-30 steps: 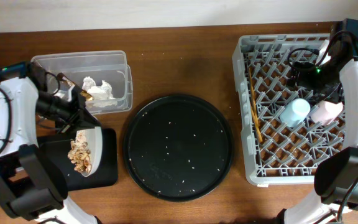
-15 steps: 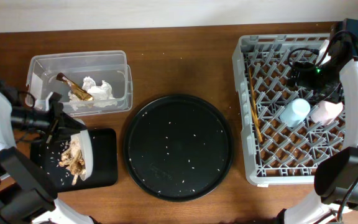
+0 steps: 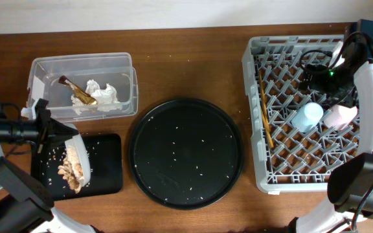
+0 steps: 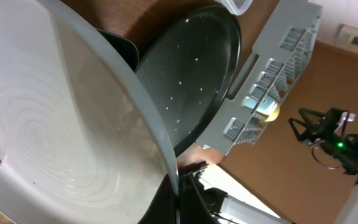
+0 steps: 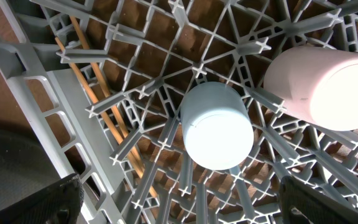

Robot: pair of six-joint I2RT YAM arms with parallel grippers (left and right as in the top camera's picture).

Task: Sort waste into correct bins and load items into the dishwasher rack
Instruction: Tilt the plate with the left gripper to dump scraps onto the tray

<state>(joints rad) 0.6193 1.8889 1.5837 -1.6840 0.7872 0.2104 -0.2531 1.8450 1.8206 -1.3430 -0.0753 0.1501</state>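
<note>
My left gripper [image 3: 56,133] is shut on the rim of the pale grey bowl [image 3: 78,162], which is tipped on edge over the shallow black tray [image 3: 105,165]. Beige-brown food scraps [image 3: 68,173] slide from the bowl onto that tray. The bowl's inside fills the left wrist view [image 4: 55,124], its rim pinched between the fingers [image 4: 178,196]. The clear tub [image 3: 83,84] holds white tissue [image 3: 103,94] and a brown stick-like scrap [image 3: 76,94]. My right gripper [image 3: 322,77] is open above the grey rack [image 3: 254,116], over the light blue cup [image 5: 216,124], pink cup [image 5: 325,87] and chopsticks [image 5: 98,93].
A large round black tray [image 3: 186,152] with scattered rice grains lies in the middle between the bins and the rack. Cables hang near the right arm at the rack's far corner. No yellow bowl shows.
My left arm has shifted slightly left, keeping the bowl over the black tray and tipping it further. Scraps have spilled onto the tray. The right arm is still.
</note>
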